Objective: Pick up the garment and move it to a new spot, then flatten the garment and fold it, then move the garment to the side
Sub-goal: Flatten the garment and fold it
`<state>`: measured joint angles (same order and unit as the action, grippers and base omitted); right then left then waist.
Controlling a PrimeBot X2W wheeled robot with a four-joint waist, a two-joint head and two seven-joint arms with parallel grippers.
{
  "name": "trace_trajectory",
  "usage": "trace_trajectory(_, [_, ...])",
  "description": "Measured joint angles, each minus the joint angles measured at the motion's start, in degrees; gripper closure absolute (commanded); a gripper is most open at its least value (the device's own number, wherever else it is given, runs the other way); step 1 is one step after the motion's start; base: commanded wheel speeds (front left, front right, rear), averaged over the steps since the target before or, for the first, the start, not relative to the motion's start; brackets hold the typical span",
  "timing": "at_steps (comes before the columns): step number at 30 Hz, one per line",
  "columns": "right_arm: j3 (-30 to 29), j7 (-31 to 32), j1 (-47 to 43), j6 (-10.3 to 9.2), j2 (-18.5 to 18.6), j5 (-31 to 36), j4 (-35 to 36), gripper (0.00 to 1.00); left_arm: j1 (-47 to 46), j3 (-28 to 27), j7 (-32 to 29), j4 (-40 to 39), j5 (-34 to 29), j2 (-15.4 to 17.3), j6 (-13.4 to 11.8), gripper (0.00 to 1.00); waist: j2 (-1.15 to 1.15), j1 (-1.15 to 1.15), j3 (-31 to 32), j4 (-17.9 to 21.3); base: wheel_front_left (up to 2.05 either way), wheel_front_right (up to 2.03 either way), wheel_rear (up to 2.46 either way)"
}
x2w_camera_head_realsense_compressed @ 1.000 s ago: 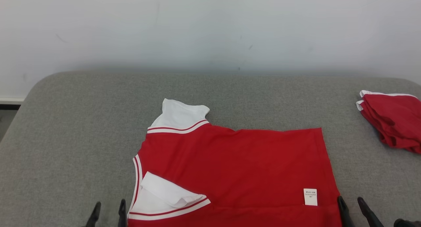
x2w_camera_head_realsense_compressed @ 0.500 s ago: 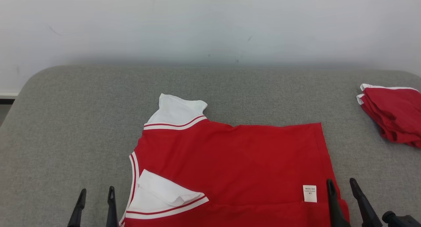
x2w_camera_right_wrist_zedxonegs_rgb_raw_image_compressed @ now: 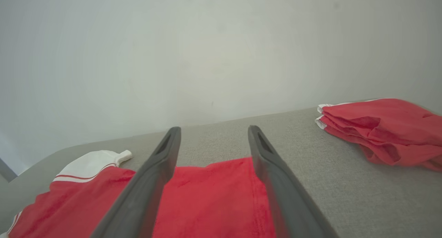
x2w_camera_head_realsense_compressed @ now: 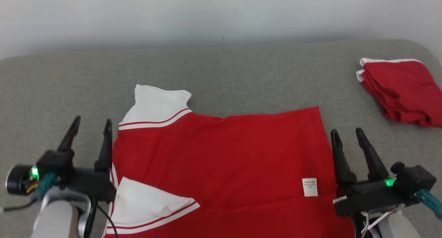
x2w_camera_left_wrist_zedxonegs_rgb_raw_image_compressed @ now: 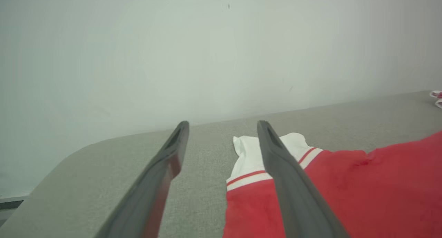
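A red garment with white sleeves and white-and-red trim lies flat on the grey cushioned surface, folded lengthwise, a white label near its right hem. My left gripper stands open just left of the garment's collar end, above the surface, holding nothing. My right gripper is open at the garment's right hem edge, also holding nothing. In the left wrist view the white sleeve sits between and behind my open fingers. The right wrist view shows the red hem between the open fingers.
A second red garment, folded in a pile, lies at the far right of the surface and appears as the same pile in the right wrist view. A pale wall rises right behind the surface.
Both grippers have risen and advanced further into view beside the garment's two ends, still open. The head camera has tilted down, shifting the whole scene. The garment lies as before.
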<state>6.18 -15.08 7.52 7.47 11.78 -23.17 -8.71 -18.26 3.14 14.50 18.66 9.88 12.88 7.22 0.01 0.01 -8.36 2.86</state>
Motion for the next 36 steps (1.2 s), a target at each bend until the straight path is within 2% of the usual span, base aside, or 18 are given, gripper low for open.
trace_trajectory(3, [0.5,0.0,5.0,0.0,0.0,-2.1,-2.6,0.0,-7.4,3.6,-2.8,4.3,2.1,3.1,0.2,0.0,0.0,0.0,-2.2,1.5,0.0,0.0,0.0])
trace_trajectory(7, [2.4,0.0,11.8,-0.01,-0.3,-2.9,-5.6,0.0,-15.8,6.6,-6.8,8.3,8.2,7.1,0.3,0.0,0.0,0.01,-5.4,3.9,0.0,0.0,0.0])
trace_trajectory(14, [5.5,0.0,19.9,-0.01,-1.5,-4.8,-9.4,0.0,-26.9,13.6,-14.3,14.6,15.1,13.4,0.3,0.0,0.0,0.01,-10.4,8.2,0.0,0.0,0.0])
trace_trajectory(20, [6.7,0.0,21.9,0.0,-1.4,-5.5,-10.9,0.0,-32.0,17.8,-18.5,20.4,19.3,15.2,0.3,0.0,0.01,0.0,-13.4,11.2,0.0,0.0,0.0])
trace_trajectory(25, [7.4,0.0,22.1,0.0,-1.2,-5.9,-11.6,0.0,-33.8,19.5,-19.5,25.7,20.4,17.1,0.3,0.0,0.01,0.01,-14.7,12.7,0.0,0.0,0.0])
trace_trajectory(36, [9.7,0.0,22.9,0.0,-0.3,-6.7,-14.3,0.0,-35.5,20.9,-21.5,30.6,24.4,16.5,0.3,0.0,0.0,-0.01,-15.3,13.0,0.0,0.0,0.0])
